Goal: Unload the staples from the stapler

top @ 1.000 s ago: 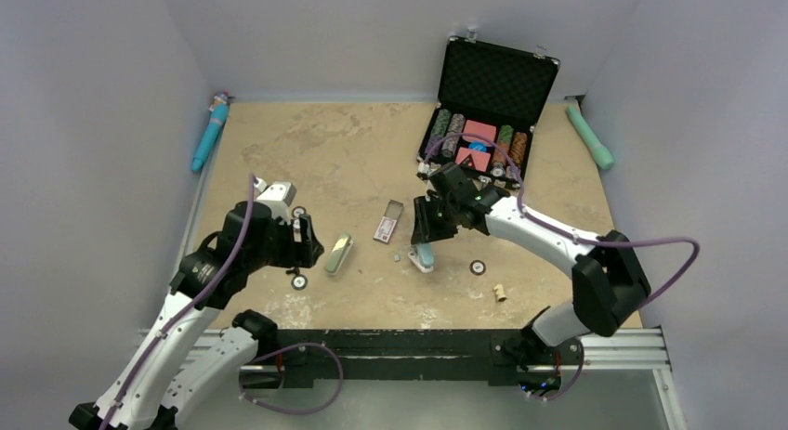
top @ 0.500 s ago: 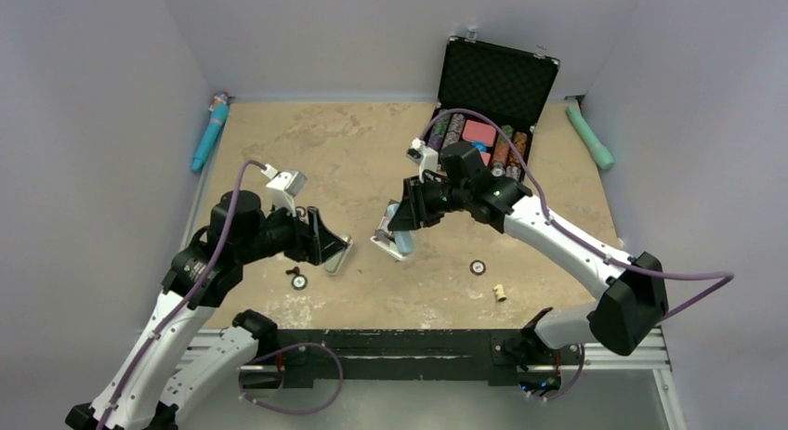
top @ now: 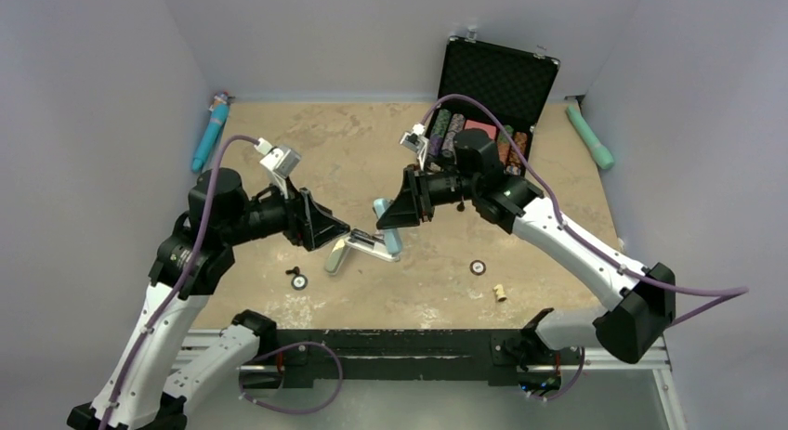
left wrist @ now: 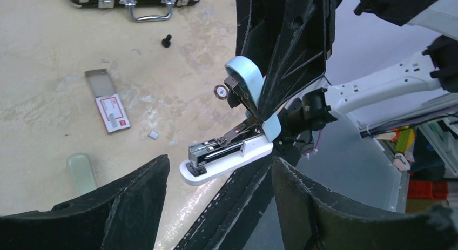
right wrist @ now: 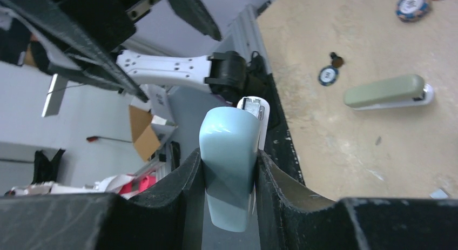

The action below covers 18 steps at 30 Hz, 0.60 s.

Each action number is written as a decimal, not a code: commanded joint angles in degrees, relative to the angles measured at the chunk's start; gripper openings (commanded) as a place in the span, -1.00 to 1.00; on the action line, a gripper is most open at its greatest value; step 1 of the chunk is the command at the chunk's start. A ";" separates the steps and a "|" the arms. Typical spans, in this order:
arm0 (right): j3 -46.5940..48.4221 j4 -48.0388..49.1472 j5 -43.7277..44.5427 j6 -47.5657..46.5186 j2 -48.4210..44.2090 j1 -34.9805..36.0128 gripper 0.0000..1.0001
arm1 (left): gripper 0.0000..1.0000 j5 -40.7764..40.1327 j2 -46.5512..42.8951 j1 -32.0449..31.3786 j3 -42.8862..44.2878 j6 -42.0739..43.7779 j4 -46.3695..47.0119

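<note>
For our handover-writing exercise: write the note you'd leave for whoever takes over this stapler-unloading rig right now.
Right end effector: shut on the small pale-blue plastic stapler, held above the table, hinged open.
Left end effector: open, facing the stapler's white base end, no contact visible.
Staples: a tiny grey metal bit lies on the table by the small red-and-white labelled box; whether the magazine holds any cannot be told.
Done: stapler lifted, opened. To do: empty the magazine.

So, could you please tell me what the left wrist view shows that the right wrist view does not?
Only left wrist: the stapler hinged open, metal track exposed, and the labelled box on the table. Only right wrist: the right fingers pressed against both sides of its blue cover. Both: the stapler, and the olive piece on the table.
</note>
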 commanded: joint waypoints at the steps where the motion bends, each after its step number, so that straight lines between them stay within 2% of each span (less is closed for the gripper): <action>1: 1.42 11.25 -10.85 4.94 -3.97 0.19 -1.00 | 0.47 11.18 0.31 1.48 3.36 1.91 3.25; 6: 0.94 20.32 -15.15 10.98 -4.83 0.20 -1.00 | 0.47 20.24 1.88 1.61 3.49 -0.58 6.61; 10: 2.50 20.61 -15.84 11.46 -4.39 0.23 -1.00 | 0.43 24.16 2.12 1.61 2.92 -1.52 8.67; 13: 2.62 21.79 -15.29 12.41 -4.29 0.20 -1.00 | 0.34 27.41 2.52 1.61 3.05 -3.41 10.46; 18: 1.49 28.95 -15.81 17.01 -4.21 0.16 -1.00 | 0.18 29.59 2.47 1.62 1.23 -3.69 10.79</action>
